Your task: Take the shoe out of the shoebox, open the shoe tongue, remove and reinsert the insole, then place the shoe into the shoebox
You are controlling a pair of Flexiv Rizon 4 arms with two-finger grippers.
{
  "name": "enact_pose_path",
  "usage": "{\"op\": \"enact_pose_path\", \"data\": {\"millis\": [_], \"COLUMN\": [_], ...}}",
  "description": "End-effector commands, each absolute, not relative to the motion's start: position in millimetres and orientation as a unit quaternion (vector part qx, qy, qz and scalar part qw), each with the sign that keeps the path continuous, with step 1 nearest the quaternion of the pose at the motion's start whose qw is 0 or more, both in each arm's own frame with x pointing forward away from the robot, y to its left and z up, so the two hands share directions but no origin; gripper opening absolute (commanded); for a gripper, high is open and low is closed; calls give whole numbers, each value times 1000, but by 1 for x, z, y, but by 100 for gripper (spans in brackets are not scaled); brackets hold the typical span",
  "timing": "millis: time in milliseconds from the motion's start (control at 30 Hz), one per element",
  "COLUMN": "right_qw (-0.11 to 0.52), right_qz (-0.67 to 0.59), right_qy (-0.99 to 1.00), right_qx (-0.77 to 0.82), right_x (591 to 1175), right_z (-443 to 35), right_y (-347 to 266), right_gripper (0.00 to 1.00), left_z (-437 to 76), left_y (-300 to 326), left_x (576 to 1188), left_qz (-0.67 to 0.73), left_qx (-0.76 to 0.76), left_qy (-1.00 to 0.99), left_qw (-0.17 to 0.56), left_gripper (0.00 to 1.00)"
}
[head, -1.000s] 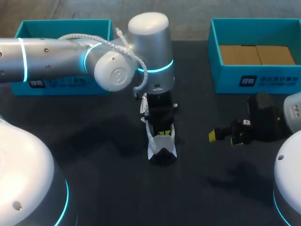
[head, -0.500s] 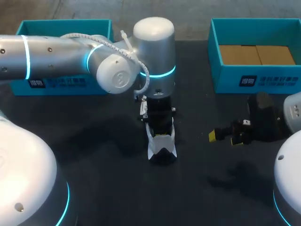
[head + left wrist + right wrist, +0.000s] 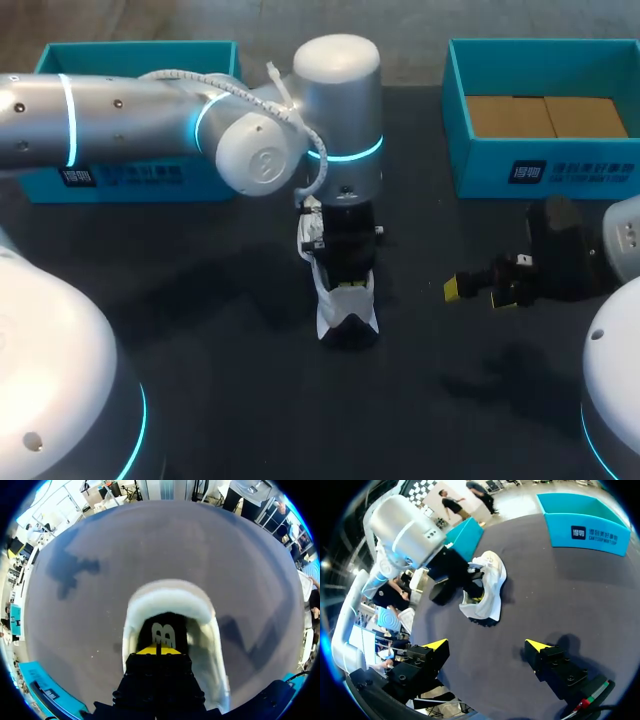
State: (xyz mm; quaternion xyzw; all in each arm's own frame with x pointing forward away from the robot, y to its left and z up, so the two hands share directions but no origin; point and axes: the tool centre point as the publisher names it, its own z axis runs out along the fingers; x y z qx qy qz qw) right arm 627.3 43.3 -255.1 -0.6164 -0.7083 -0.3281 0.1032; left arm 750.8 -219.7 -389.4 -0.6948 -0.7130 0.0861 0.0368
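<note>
soft overhead light is leaving the dark surface (image 3: 200, 400) dim. the left arm (image 3: 120, 115) is casting a diffuse shadow beside the shoe (image 3: 327, 308), its pale shell is catching glare and its cyan rings are glowing. a faint shadow is lying by the right hand (image 3: 486, 645).

**Robot laboratory, bench set-up.** A dark table (image 3: 200, 400) is shared by two robot arms banded with glowing blue rings: the left arm (image 3: 120, 120) enters from 9 o'clock, the right arm (image 3: 625, 240) from 3 o'clock. A teal box (image 3: 130, 188) stands at 11 o'clock and a second teal box (image 3: 545, 165) at 1 o'clock, as trial props.
</note>
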Motion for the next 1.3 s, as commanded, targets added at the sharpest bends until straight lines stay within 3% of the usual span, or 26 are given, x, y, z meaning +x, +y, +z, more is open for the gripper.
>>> {"op": "enact_pose_path", "data": {"millis": [33,600,967,1300], "right_qw": [101,101,101,101], "right_qz": [-327,-327,-327,-327], "right_qy": [-708,-708,-708,-708], "right_qx": [-618,-618,-618,-618], "right_x": [625,625,625,625], "right_z": [-254,-254,-254,-254], "right_y": [44,44,44,44], "right_gripper": [100,100,100,100], "left_z": [-383,-410,-367,-357], "left_y": [-212,-221,-215,-212], "left_x": [742,737,741,755], "left_qz": [88,37,40,-24], "left_qx": [-695,-698,-675,-660], "left_qy": [-713,-715,-737,-748], "left_qw": [30,29,-19,-60], "left_gripper": [0,0,0,0]}}
